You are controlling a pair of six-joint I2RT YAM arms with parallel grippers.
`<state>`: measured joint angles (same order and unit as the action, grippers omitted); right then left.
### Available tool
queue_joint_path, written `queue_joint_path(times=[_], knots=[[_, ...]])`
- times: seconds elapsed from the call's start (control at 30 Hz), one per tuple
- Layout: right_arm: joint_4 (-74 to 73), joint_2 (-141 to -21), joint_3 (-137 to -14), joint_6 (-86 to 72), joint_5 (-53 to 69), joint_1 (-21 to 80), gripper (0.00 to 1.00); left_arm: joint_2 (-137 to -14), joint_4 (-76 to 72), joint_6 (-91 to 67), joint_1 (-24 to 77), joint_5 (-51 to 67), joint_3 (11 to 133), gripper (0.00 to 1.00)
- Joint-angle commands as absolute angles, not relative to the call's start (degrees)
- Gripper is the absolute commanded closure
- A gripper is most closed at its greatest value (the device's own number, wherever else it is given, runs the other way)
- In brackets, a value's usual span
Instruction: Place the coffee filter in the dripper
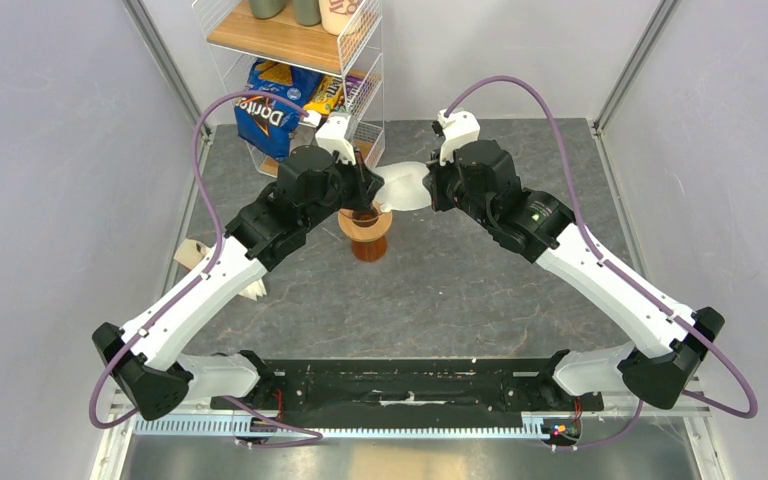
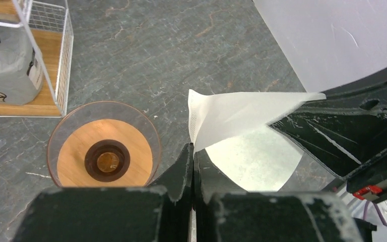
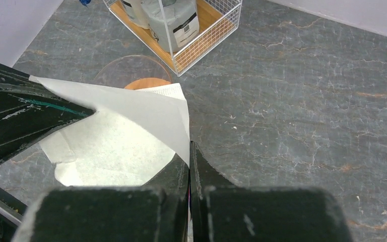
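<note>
Now, coffee filter: held up in the air, stretched between both grippers, beside the dripper and not in it
dripper: upright on the table, near the wire rack
left gripper: pinched tight on one corner of the coffee filter
right gripper: pinched tight on the opposite edge

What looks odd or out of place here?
Only the coffee filter: left pincer and right pincer pinch its opposite ends, holding it taut beside the dripper, not in it. Nothing spilled or broken.
</note>
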<state>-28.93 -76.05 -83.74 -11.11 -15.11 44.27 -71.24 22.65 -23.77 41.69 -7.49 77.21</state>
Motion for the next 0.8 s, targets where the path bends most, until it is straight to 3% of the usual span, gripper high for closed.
queue_joint_path(times=[0.0, 0.77], knots=[[-28.8, -76.1, -86.8, -12.4, -14.8, 44.2, 1.0, -70.4, 20.2, -21.5, 41.5, -3.6, 77.0, 0.98], [-26.4, -77.4, -87.3, -15.6, -6.0, 44.6, 1.0, -72.5, 15.7, -27.5, 41.6, 4.7, 76.4, 0.98]])
